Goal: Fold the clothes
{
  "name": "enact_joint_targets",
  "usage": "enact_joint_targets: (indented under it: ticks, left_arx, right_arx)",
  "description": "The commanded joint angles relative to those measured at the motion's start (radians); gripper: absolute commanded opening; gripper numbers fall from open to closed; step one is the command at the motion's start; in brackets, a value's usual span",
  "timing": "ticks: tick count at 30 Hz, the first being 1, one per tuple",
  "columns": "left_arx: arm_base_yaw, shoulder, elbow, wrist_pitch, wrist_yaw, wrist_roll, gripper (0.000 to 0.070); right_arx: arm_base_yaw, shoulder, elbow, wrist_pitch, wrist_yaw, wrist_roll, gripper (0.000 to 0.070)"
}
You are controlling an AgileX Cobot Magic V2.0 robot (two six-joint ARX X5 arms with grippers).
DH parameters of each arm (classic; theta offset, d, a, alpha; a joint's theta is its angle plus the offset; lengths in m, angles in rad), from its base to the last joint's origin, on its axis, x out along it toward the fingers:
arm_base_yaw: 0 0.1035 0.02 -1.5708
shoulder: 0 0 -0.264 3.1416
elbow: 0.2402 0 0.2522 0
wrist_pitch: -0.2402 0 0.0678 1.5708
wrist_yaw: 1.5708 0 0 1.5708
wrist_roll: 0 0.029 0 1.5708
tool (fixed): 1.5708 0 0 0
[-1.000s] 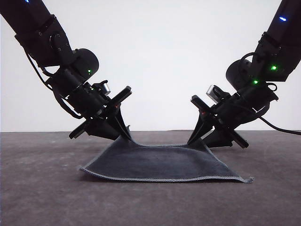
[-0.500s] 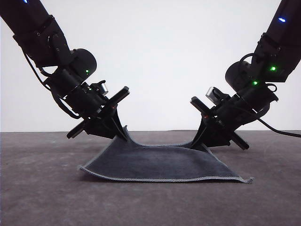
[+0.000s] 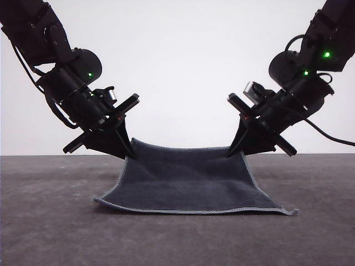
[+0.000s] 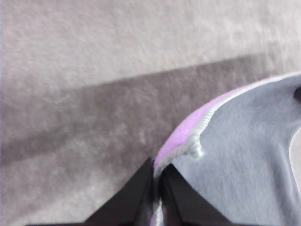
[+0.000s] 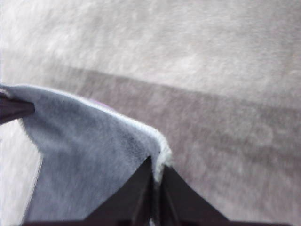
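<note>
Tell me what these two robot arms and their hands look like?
Both arms are matte black, built from chunky rounded joint housings. Each carries small glowing green lights, and loose black cables loop alongside. A small silvery cylinder sits near each wrist. The left hand and right hand each end in flat black fingers tapering to sharp triangular tips beneath a flat crossbar.

The cloth [image 3: 186,183] is small, square and soft, dark grey on the upper face, with light grey stitched edging. The near edge lies flat on the table. The two far corners are lifted, and the far edge sags between them. The underside [image 4: 181,134] is bright purple.
</note>
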Motion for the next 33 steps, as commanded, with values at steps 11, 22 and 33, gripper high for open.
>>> enact_joint_targets:
  ticks: [11,22,33]
  left_arx:
    - [-0.012,-0.076,0.019,-0.126,0.003,0.114,0.0010]
    - [-0.051,-0.146,-0.033,-0.146,0.000,0.126,0.0010]
    - [-0.086,-0.311,-0.245,-0.080,-0.010,0.123,0.0010]
  right_arx:
    - [0.024,-0.069,0.007,-0.113,-0.001,-0.115,0.0003]
    - [0.081,-0.185,-0.124,-0.045,0.043,-0.115,0.0003]
    - [0.109,-0.367,-0.347,0.028,0.052,-0.114,0.0003]
